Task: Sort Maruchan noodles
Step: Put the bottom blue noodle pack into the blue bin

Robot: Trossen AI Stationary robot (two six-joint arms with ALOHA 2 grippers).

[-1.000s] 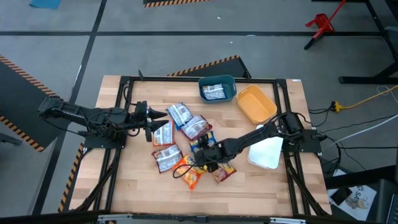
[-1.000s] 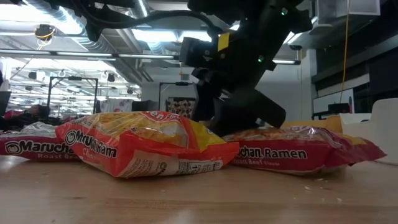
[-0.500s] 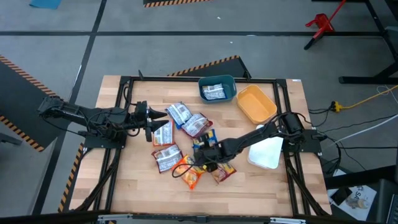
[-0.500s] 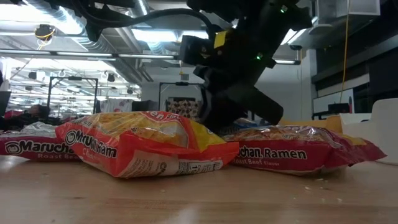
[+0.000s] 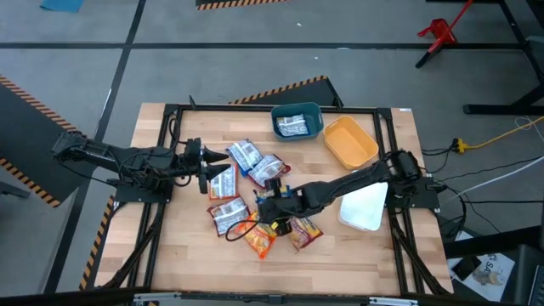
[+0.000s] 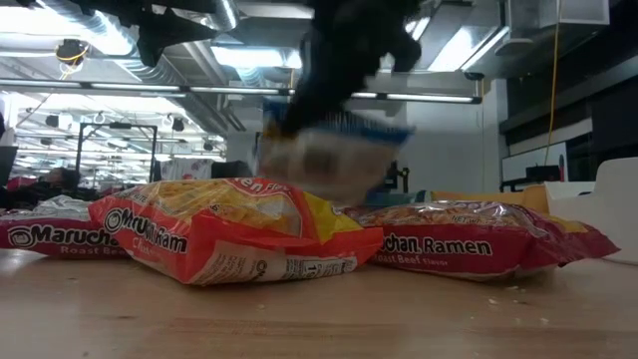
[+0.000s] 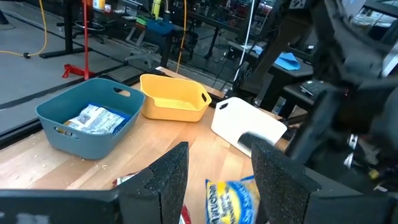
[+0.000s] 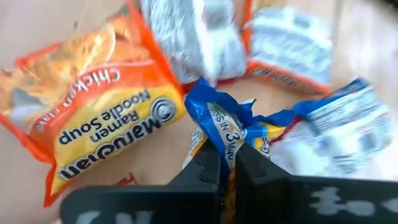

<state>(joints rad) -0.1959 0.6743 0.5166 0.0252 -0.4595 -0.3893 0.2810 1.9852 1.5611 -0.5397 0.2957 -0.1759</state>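
Observation:
Several Maruchan noodle packets lie flat in a loose heap mid-table: an orange one [image 5: 259, 240], a red one [image 5: 303, 231] and red-and-silver ones [image 5: 228, 214]. My right gripper [image 5: 266, 210] is shut on a blue-and-yellow packet [image 8: 305, 127], which hangs blurred above the heap in the low view [image 6: 329, 150]. My left gripper [image 5: 227, 159] stands open at the heap's left side with nothing between its fingers [image 7: 163, 180]. One more packet lies inside the teal bin [image 5: 296, 121]. My right gripper pinches a crumpled blue edge [image 8: 214, 121] of the blue-and-yellow packet between its two fingers. The fingers come from above, pointing down. The packet hangs below them, clear of the table and of the other packets.
Along the far and right side stand the teal bin, an orange-yellow bin [image 5: 349, 140] and a white bin [image 5: 365, 208]. A black frame [image 5: 170, 127] runs round the wooden table top. Bare wood lies along the near edge.
My right gripper has taken hold of the blue-and-yellow packet, risen and gone a little toward the table's left edge. The packet, which lay on the heap, now hangs lifted clear. The other packets have stayed where they were.

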